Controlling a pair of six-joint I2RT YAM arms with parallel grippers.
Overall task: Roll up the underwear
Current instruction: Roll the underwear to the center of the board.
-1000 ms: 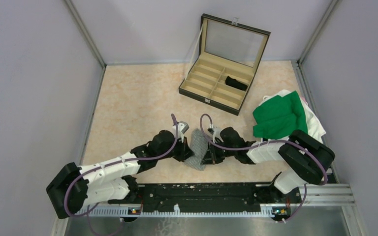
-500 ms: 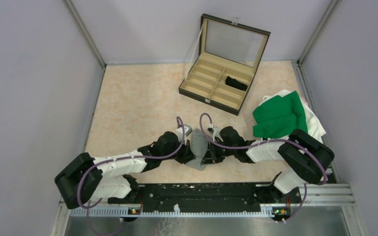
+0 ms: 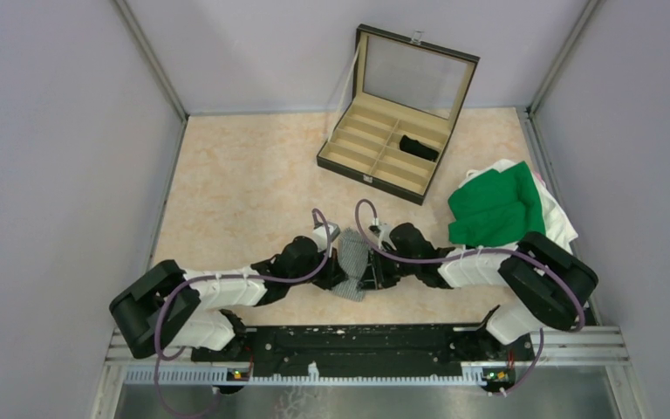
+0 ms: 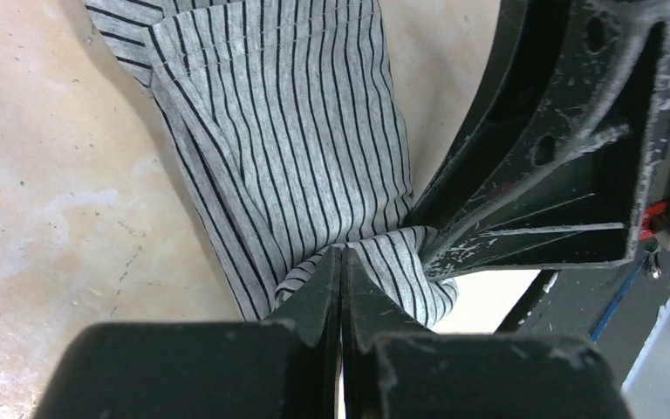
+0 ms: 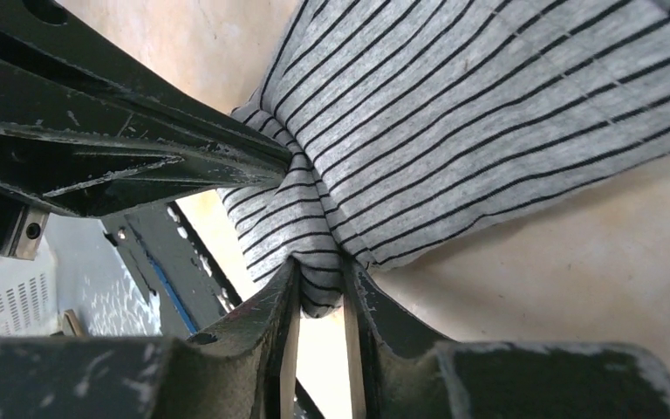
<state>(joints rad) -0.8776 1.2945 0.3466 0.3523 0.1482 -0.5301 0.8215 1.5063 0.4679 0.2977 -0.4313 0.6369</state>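
Top view: the striped grey underwear [image 3: 350, 257] is laid flat at the middle of the near edge, flanked by both wrists. The left gripper [image 3: 335, 280] and right gripper [image 3: 367, 279] are set at its near end. An open compartmented case [image 3: 349, 174] is seen by the far edge, with black underwear [image 3: 419, 147] lodged in a right-hand compartment. Green cloth [image 3: 491, 208] is piled over white cloth [image 3: 560, 223] at the right edge. The counter [image 3: 235, 183] is beige marbled and walled in pale grey.

Left wrist: the left gripper [image 4: 341, 262] is seen pressed together on a fold of the striped grey underwear [image 4: 288, 131], with the right gripper's black fingers [image 4: 558, 157] touching the fabric alongside.

Right wrist: the right gripper [image 5: 323, 284] is seen nearly closed, with a bunch of the striped hem [image 5: 318, 262] pinched between the jaws.
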